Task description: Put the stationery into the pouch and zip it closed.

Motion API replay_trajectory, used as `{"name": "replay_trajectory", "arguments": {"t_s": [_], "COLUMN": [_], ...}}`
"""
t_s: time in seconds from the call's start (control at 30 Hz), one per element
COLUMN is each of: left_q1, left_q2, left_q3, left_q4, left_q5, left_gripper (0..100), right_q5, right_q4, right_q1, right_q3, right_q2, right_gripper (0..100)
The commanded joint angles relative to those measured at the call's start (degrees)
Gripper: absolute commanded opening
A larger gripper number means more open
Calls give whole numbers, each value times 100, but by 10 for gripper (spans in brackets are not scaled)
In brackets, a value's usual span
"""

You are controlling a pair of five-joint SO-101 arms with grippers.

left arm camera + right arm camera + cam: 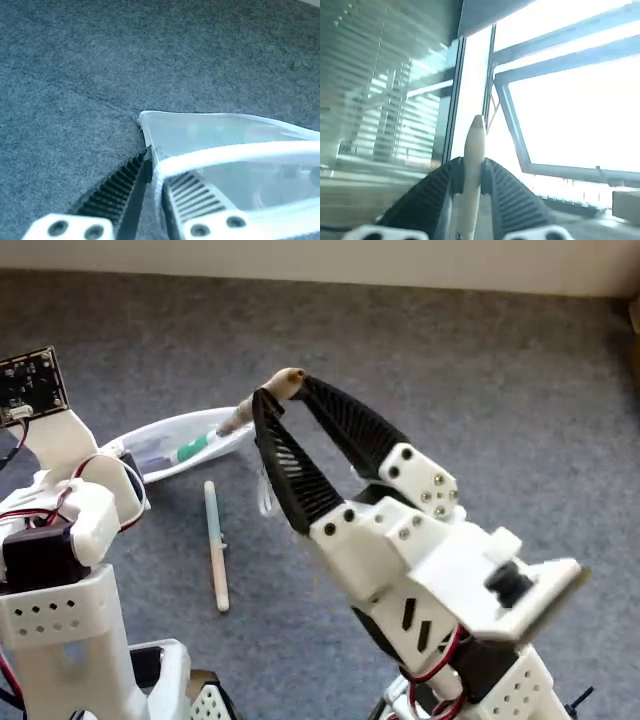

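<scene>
A clear pouch (165,445) is held up over the grey mat, and my left gripper (125,455) is shut on its edge. In the left wrist view the jaws (154,172) pinch the white rim of the pouch (225,135) near its corner. A pen with a teal grip (195,448) lies in the pouch. My right gripper (283,390) is raised above the mat to the right of the pouch, shut on a cream pen (288,380). The pen (474,150) stands out past the fingertips of the gripper (472,167). Another pale pen (215,545) lies loose on the mat.
The grey mat (480,380) is bare to the right and behind the pouch. The left arm's white base (70,640) stands at the front left. The right arm's body (450,580) hangs over the front right.
</scene>
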Motion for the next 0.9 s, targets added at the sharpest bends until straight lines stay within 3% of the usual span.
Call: {"name": "replay_trajectory", "arguments": {"t_s": [0.0,0.23,0.47,0.87], "left_q1": [127,127,119,127], "left_q2": [-75,-92,-110,-110], "left_q3": [-312,-233,-242,-233], "left_q4": [-237,-237,-237,-237], "left_q5": [53,44,44,44], "left_gripper": [7,7,7,7], "right_q5": [237,1222,1758,1785], "right_q4": [-1165,-3327,-4752,-5086], "right_q1": [48,-629,-1226,-1200], "right_q3": [198,1147,2457,2677], "right_q2": [251,1112,1516,2070], "right_gripper": [5,5,5,5]}}
